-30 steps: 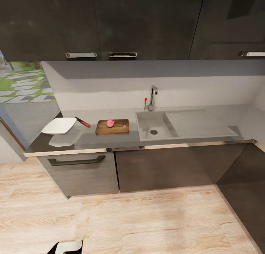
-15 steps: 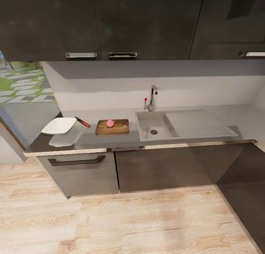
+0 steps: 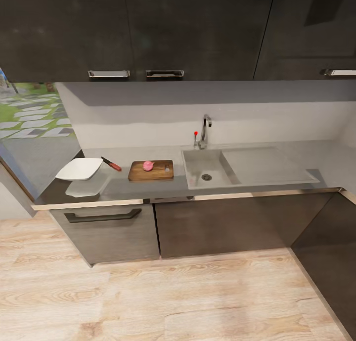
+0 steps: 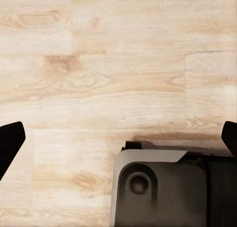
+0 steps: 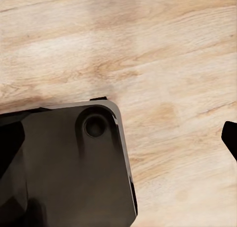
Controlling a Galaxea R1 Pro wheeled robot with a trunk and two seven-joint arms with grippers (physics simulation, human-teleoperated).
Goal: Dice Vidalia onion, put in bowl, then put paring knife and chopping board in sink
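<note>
Left gripper (image 4: 118, 138) and right gripper (image 5: 120, 137) both spread wide, empty over the wood floor (image 4: 118, 64); nothing shifted on the countertop (image 3: 148, 190) in the last second, Vidalia onion (image 3: 148, 166) whole on the chopping board (image 3: 158, 175) beside the sink (image 3: 198, 175), paring knife (image 3: 111, 164) untouched towards the left end, so probably waiting before dicing.

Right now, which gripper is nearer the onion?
Probably left: onion lies on the chopping board, left of centre. Left gripper and right gripper both hang over floor.

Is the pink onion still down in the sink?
No, the Vidalia onion sits on the chopping board, left of the sink.
</note>
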